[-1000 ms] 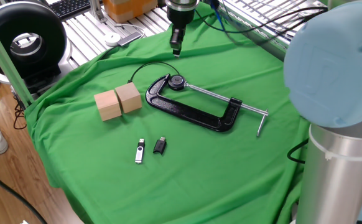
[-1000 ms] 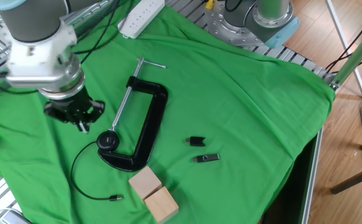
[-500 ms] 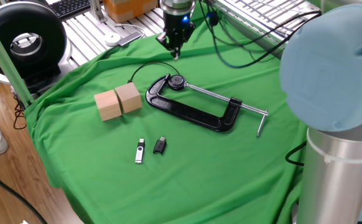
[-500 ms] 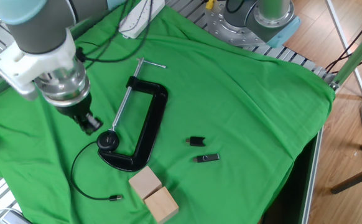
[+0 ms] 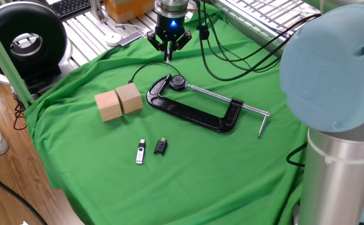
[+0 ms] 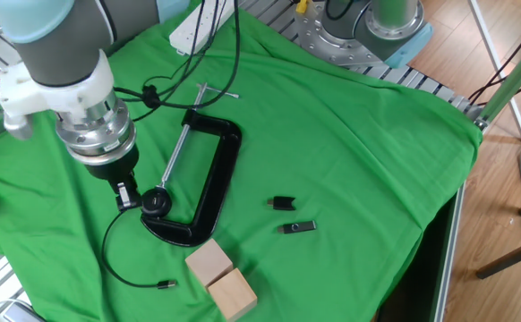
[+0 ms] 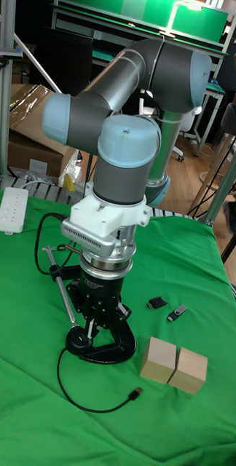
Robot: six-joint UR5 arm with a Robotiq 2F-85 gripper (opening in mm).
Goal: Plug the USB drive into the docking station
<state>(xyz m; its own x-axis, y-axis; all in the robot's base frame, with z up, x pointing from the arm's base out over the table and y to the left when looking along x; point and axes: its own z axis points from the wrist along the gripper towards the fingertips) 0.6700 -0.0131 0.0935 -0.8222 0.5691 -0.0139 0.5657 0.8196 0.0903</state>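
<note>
Green cloth (image 5: 232, 162) covers the surface; the hand (image 5: 168, 49), fingers together and empty, hangs at upper centre above the C-clamp's (image 5: 194, 109) screw end. The silver USB drive (image 5: 141, 151) lies lower left of centre, just beside a small black adapter (image 5: 161, 146), below 2 wooden blocks (image 5: 119, 102).

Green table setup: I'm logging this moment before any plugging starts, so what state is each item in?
gripper: closed, empty, above the cloth
USB drive: flat on the cloth, unplugged
black adapter: beside the drive, apart from it
C-clamp: lying flat, clamping the round black dock
cable: loose loop, plug end free
wooden blocks: side by side, touching
</note>
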